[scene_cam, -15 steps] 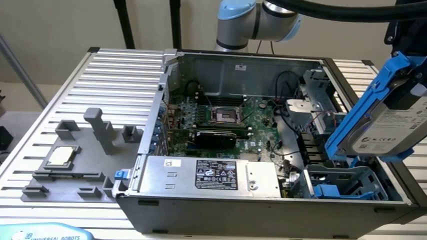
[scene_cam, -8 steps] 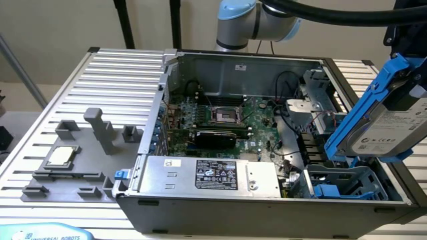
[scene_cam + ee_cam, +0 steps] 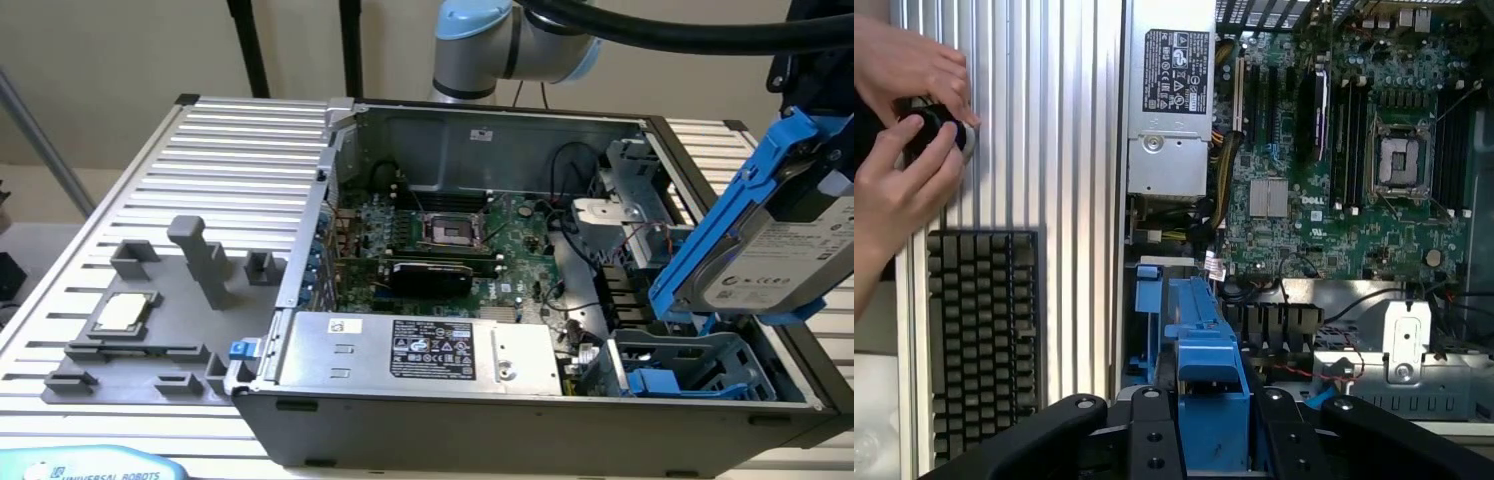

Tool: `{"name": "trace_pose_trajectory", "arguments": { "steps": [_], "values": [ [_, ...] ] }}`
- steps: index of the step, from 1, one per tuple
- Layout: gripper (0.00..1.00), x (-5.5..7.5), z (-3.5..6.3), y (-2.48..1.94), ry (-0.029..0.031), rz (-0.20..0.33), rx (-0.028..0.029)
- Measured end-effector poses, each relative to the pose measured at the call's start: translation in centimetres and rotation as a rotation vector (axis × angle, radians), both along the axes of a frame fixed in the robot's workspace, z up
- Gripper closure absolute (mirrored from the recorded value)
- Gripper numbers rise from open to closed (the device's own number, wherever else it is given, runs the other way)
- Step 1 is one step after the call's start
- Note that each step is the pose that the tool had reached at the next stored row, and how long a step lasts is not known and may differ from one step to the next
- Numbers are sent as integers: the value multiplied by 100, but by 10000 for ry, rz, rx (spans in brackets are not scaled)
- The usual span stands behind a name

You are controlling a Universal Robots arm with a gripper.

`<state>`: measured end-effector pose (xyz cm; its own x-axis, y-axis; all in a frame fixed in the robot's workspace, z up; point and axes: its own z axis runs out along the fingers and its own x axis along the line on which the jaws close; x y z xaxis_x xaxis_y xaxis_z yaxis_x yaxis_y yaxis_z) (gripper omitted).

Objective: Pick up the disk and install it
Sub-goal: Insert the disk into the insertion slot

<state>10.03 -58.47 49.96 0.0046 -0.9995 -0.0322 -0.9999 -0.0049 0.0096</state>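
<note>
The disk (image 3: 778, 268) is hanging in the air at about three o'clock in the exterior view, tilted, with its white label facing the camera and its blue carrier frame running along the edge toward the exterior view's left; in the wrist view the disk (image 3: 1206, 395) is showing end-on as a blue block. The jaws are grasping the disk, their black fingers pressing against either side of the blue frame in the wrist view. Under the disk, at about five o'clock in the exterior view, a drive bay (image 3: 694, 365) with blue plastic parts is sitting in the corner of the open computer case (image 3: 534, 425). The motherboard (image 3: 441, 240) is lying at the centre of the case, and a silver power supply (image 3: 427, 350) with a black label is sitting along the case's six o'clock edge. The robot arm (image 3: 501, 45) is reaching in from twelve o'clock. The case is resting on a slatted metal worktop (image 3: 240, 140), where a grey fixture (image 3: 187, 300) at eight o'clock is carrying a small square CPU chip (image 3: 120, 312). In the wrist view a keyboard (image 3: 984, 340) is lying on the worktop beside the case, and near it a person's hands (image 3: 899, 170) are closing around a dark round object (image 3: 932, 130)
</note>
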Motion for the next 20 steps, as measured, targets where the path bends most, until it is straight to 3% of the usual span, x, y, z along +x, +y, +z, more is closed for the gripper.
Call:
{"name": "trace_pose_trajectory", "arguments": {
  "steps": [16, 20],
  "values": [
    [67, 5, -240, 2, 0, 7, 189],
    [67, 9, -311, -2, 0, 37, 213]
  ]
}}
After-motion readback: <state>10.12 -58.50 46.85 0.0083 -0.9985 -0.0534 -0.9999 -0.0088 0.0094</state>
